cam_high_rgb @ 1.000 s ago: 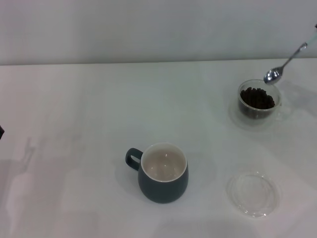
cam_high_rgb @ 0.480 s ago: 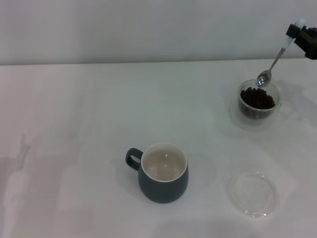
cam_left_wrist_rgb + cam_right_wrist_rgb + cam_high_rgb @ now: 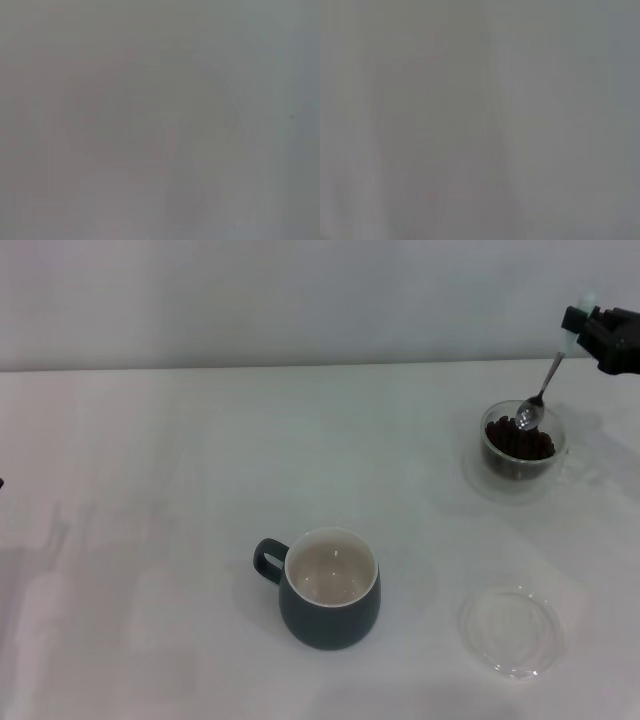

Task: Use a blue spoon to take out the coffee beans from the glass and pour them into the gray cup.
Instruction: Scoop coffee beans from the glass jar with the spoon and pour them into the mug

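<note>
At the far right edge of the head view, the right gripper (image 3: 585,332) is clenched on the pale blue handle end of the blue spoon (image 3: 541,392), which slants down and to the left from it. The spoon's shiny metal bowl sits at the mouth of the glass (image 3: 520,443), resting on or just touching the top of the coffee beans (image 3: 518,439) heaped inside; whether any beans lie in the bowl cannot be told. The glass stands on the white table (image 3: 200,460) toward its far right side, with the beans filling most of it. The gray cup (image 3: 329,588) stands well apart from the glass, nearer the robot and close to the middle of the table, its loop handle pointing left and its cream inside showing no beans. A flat clear round dish (image 3: 511,631) lies to the right of the gray cup. The left gripper is out of sight, and both wrist views show only a featureless gray blur.
</note>
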`<state>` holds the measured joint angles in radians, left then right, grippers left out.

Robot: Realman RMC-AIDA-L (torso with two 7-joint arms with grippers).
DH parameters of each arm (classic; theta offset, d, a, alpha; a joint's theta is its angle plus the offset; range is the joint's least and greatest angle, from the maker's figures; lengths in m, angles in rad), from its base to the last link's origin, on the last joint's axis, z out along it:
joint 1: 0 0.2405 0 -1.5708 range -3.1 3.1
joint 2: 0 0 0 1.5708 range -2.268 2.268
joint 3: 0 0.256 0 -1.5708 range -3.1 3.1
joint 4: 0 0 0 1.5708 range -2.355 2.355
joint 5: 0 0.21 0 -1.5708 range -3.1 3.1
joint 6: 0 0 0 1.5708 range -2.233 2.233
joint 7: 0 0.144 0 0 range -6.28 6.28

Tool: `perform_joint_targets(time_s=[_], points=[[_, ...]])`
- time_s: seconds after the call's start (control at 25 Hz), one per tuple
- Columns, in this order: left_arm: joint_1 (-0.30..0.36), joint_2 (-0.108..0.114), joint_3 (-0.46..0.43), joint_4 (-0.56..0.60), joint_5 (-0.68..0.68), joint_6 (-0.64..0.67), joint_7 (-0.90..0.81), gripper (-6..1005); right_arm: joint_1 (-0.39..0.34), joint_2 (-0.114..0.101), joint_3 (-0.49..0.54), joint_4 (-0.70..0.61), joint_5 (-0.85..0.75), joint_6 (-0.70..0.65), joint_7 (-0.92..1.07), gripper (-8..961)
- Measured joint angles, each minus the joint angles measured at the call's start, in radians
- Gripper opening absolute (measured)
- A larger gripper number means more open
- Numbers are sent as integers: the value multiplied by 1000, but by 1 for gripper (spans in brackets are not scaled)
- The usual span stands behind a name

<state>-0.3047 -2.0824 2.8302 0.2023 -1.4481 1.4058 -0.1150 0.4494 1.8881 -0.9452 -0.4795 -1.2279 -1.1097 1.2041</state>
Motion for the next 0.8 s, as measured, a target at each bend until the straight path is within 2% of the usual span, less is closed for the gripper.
perform_joint_targets(time_s=[0.36, 0.56, 0.8], points=[[-23, 1, 0, -13, 0, -23, 0, 883, -3, 23, -2, 6, -26, 12, -22, 151], [-33, 1, 0, -22, 0, -24, 0, 883, -9, 43, 0, 10, -33, 34, -18, 152], [-38, 1, 0, -26, 0, -24, 0, 882, -14, 47, 8, 13, -31, 73, 53, 152]])
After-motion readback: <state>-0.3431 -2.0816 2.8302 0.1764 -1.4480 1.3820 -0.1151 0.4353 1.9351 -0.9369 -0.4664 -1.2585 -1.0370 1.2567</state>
